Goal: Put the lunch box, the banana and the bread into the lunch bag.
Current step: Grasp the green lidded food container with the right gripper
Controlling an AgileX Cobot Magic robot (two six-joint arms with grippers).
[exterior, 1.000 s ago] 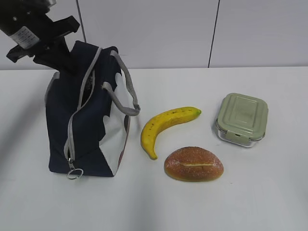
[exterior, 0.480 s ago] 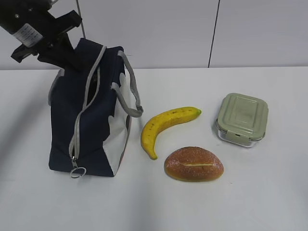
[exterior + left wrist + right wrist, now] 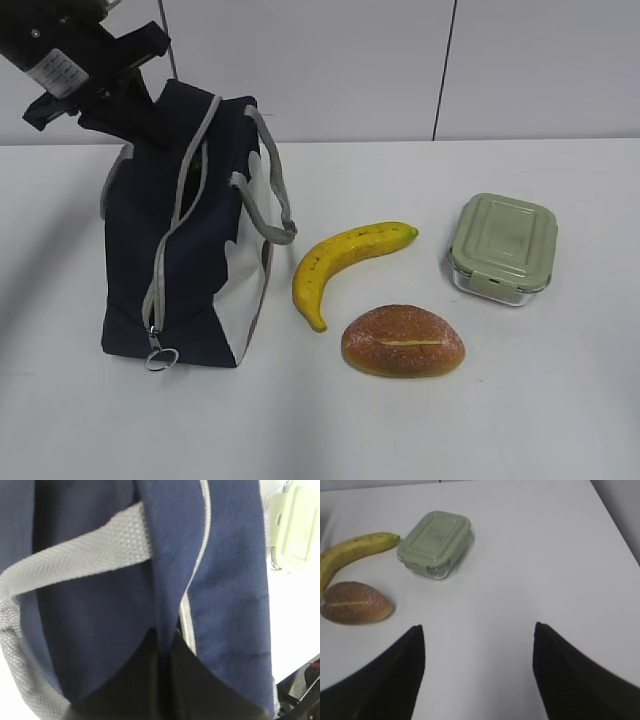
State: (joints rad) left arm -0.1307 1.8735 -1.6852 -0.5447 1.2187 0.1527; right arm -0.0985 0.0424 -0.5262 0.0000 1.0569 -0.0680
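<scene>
The navy lunch bag (image 3: 190, 240) stands at the left, its zipper open along the top and its ring pull (image 3: 158, 358) low at the front. My left gripper (image 3: 160, 125) is shut on the bag's top rim fabric (image 3: 167, 580) at the back end and holds it up. The banana (image 3: 345, 262), the bread (image 3: 403, 341) and the green-lidded lunch box (image 3: 502, 248) lie on the table to the bag's right. My right gripper (image 3: 477, 632) is open and empty above bare table, right of the bread (image 3: 354, 603), banana (image 3: 355, 551) and lunch box (image 3: 435, 542).
The white table (image 3: 540, 400) reaches back to a pale panelled wall (image 3: 440, 70). A grey webbing handle (image 3: 270, 190) hangs off the bag's right side toward the banana. In the right wrist view the table's right edge (image 3: 615, 525) is close.
One second ago the bag leaned lower and more to the left; the left gripper has pulled its top up and slightly right. Over the last half second the bag has not visibly moved.
</scene>
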